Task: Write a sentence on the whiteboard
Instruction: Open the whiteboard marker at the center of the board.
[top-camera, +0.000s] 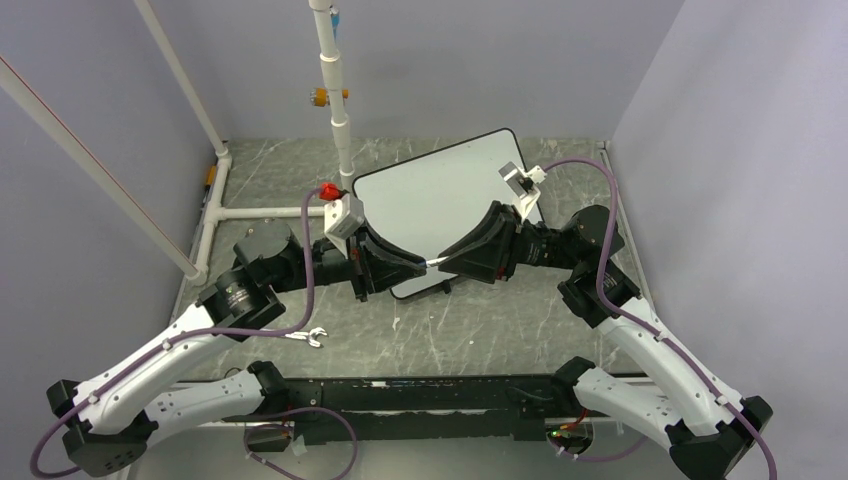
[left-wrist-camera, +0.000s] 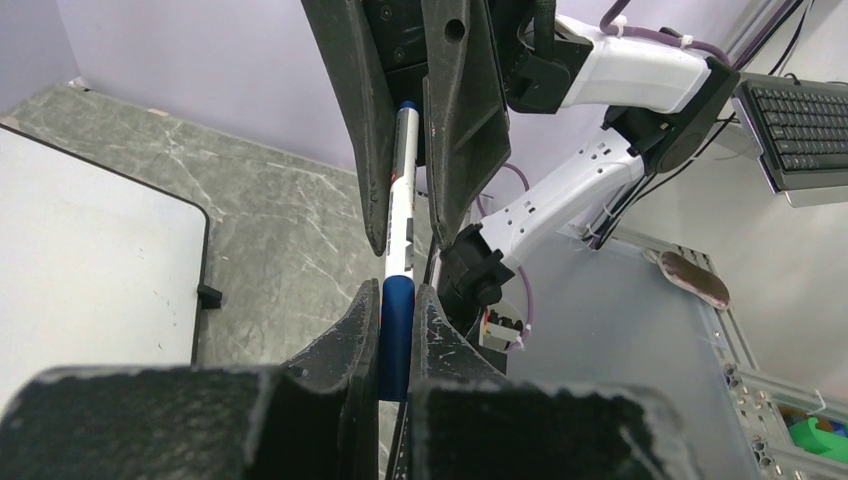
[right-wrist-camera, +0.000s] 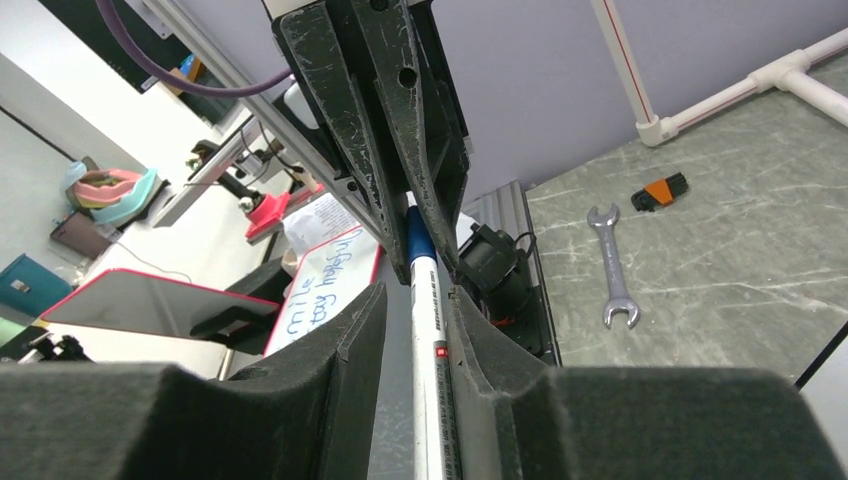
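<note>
The whiteboard (top-camera: 440, 200) lies flat at the back middle of the table, and its face is blank; its corner shows in the left wrist view (left-wrist-camera: 90, 260). No sentence shows on it. Both grippers meet over its near edge, tip to tip, on one marker (top-camera: 433, 263). My left gripper (top-camera: 420, 266) is shut on the marker's blue cap (left-wrist-camera: 397, 335). My right gripper (top-camera: 445, 262) is closing on the white barrel (right-wrist-camera: 428, 340). The cap sits on the barrel (left-wrist-camera: 402, 200). The marker is held level, above the board.
A silver wrench (top-camera: 305, 337) lies on the grey table by the left arm. A white pipe frame (top-camera: 335, 100) stands behind the board. An orange-and-black piece (right-wrist-camera: 660, 190) lies past the wrench. A red-framed board with blue handwriting (right-wrist-camera: 330, 285) stands off the table.
</note>
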